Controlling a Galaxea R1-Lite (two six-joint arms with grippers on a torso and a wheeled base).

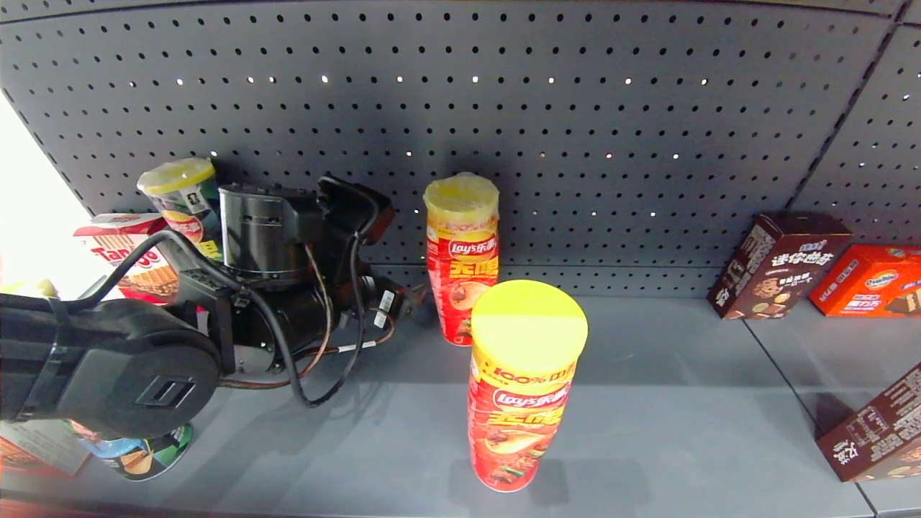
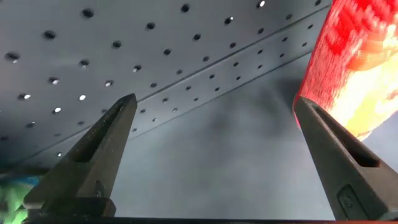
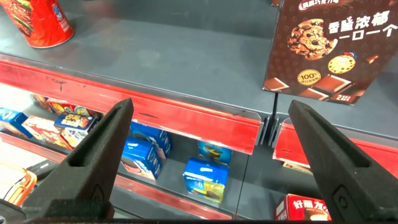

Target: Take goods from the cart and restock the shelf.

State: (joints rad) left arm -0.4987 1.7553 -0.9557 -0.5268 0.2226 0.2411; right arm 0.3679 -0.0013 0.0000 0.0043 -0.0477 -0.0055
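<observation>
Grey shelf [image 1: 647, 403] carries the rear chip can [image 1: 460, 259] upright at the pegboard [image 1: 575, 108]; my left end effector [image 2: 214, 102] sits spread, empty, just beside it. I'd pull straight back, avoiding the front can [image 1: 522, 388].

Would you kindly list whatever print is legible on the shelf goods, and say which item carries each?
"100%": near red chip can, upper band.
"100%": round seal on the brown cookie box.
Far red chip can: upper band blurred.
Orange box: logo too small.
Brand logos and Chinese lettering on these: left untranscribed.
</observation>
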